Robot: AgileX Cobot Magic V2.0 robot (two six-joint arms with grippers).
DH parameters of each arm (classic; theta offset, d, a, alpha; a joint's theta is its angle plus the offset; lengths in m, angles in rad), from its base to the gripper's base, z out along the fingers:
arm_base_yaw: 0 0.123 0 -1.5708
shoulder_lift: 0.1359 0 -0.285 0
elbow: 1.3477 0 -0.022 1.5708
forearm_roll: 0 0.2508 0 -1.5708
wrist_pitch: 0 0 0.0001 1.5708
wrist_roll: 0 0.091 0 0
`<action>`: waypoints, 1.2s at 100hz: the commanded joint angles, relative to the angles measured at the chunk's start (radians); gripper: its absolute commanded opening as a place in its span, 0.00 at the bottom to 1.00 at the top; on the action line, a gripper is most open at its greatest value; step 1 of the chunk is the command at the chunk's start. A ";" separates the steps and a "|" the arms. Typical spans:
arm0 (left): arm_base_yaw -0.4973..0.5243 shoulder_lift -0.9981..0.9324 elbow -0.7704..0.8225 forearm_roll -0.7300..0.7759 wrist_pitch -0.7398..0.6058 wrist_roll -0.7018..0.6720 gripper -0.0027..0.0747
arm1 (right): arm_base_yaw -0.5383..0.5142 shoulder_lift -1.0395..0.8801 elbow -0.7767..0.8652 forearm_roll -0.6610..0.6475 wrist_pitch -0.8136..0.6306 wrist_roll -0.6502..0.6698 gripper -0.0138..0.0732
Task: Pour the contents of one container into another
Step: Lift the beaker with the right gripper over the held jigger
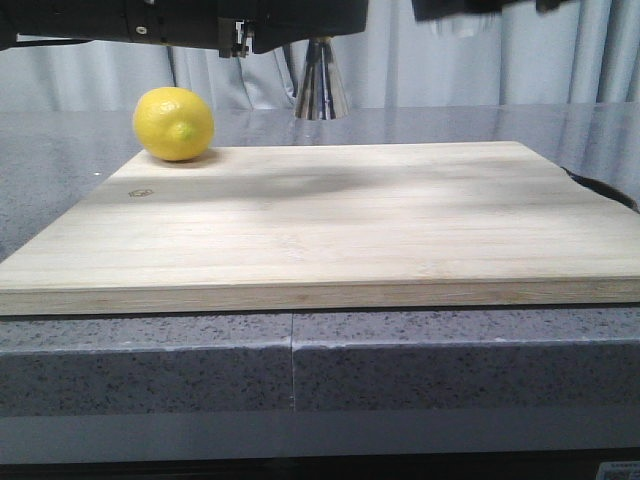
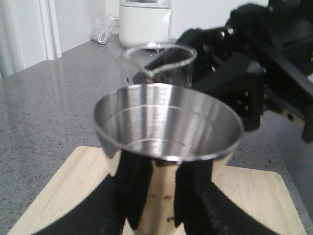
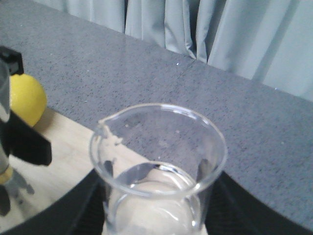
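Observation:
My left gripper (image 2: 166, 196) is shut on the steel jigger (image 2: 168, 127), gripping it below its wide upper cup. In the front view only the jigger's lower cone (image 1: 322, 85) shows, hanging under the left arm (image 1: 235, 35) at the top edge. My right gripper (image 3: 156, 215) is shut on the clear glass beaker (image 3: 156, 161), which is upright with some clear liquid in its bottom. In the left wrist view the beaker (image 2: 159, 61) stands just behind the jigger's rim, spout facing it, with the right gripper's black body (image 2: 254, 73) beyond.
A wooden cutting board (image 1: 330, 230) covers the grey stone counter (image 1: 60, 150). A yellow lemon (image 1: 174, 123) lies at the board's far left corner. A white appliance (image 2: 145, 22) stands far back on the counter. Grey curtains hang behind.

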 commanded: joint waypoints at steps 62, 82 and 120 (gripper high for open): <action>-0.009 -0.056 -0.032 -0.091 0.109 -0.011 0.31 | 0.141 0.010 -0.335 -0.438 0.201 -0.011 0.52; -0.009 -0.056 -0.032 -0.091 0.109 -0.011 0.31 | 0.157 0.024 -0.336 -0.570 0.199 -0.011 0.52; -0.009 -0.056 -0.032 -0.091 0.107 -0.011 0.31 | 0.167 0.023 -0.336 -0.663 0.224 -0.011 0.52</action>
